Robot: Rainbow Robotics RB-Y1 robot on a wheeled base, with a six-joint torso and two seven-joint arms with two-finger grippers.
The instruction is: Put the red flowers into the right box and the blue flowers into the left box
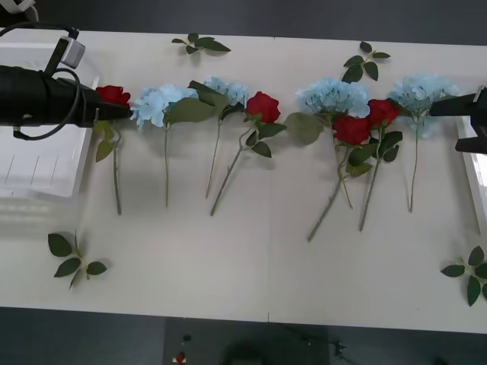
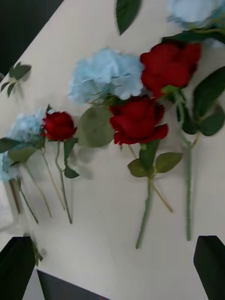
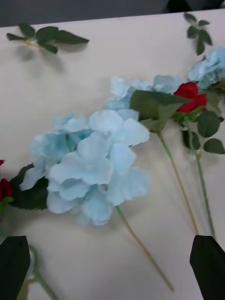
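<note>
Red flowers and blue flowers lie in a row across the table, heads at the far side. The leftmost red rose (image 1: 112, 95) lies beside a blue cluster (image 1: 160, 103). My left gripper (image 1: 114, 112) hovers by these two, open, with that blue cluster (image 3: 91, 168) ahead of its fingers (image 3: 208, 267). At the right edge my right gripper (image 1: 460, 125) is open, next to the rightmost blue cluster (image 1: 422, 91). Two red roses (image 2: 138, 119) (image 2: 171, 63) lie ahead of it. The left box (image 1: 38, 163) sits under my left arm. Just the rim of the right box (image 1: 479, 182) is in view.
More flowers lie mid-row: a blue cluster (image 1: 227, 90), a red rose (image 1: 263, 106), a blue cluster (image 1: 332, 97), two red roses (image 1: 351, 129) (image 1: 383, 112). Loose leaf sprigs (image 1: 200, 43) (image 1: 364, 62) (image 1: 74, 262) (image 1: 470, 274) lie near the table's corners. The near half of the table holds stem ends and two leaf sprigs.
</note>
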